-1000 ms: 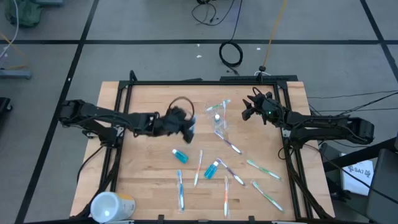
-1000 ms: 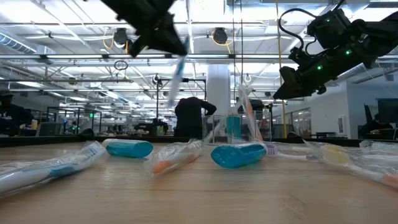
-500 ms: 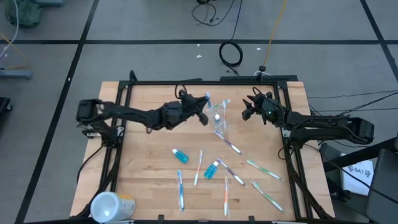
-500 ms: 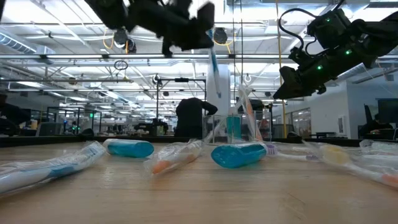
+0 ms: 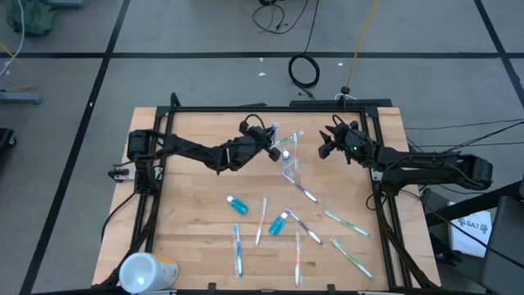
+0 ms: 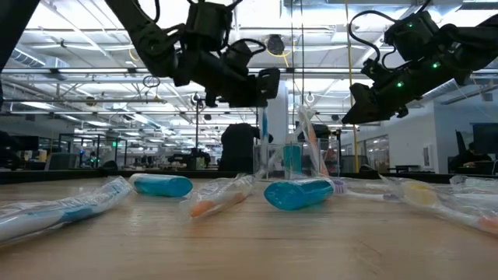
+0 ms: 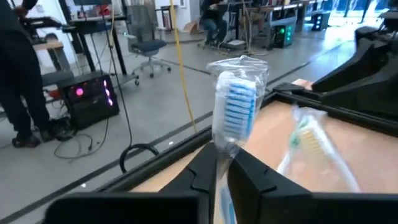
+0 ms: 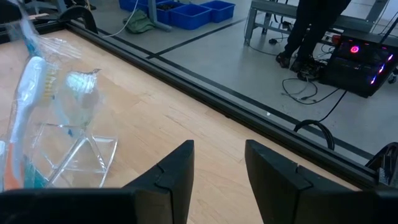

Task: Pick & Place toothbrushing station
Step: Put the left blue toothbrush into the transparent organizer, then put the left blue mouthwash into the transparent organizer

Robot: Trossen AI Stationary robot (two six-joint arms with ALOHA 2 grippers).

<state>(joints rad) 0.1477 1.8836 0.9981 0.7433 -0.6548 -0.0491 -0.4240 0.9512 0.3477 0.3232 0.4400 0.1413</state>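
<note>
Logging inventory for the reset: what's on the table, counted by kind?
Clear cup: 1
Toothbrushes lying loose: 7
Toothbrush in left gripper: 1
Toothbrushes in cup: 2 visible
Blue bottles: 3
White-yellow cylinder: 1
Total: 15

Open-plan robotics lab: desks [image 7: 56,43], office chair [image 7: 140,37], floor cables [image 5: 304,70].

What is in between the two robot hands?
In the high view, the clear plastic cup with toothbrushes in it stands between the left gripper, which holds a wrapped blue toothbrush, and the open right gripper.
</note>
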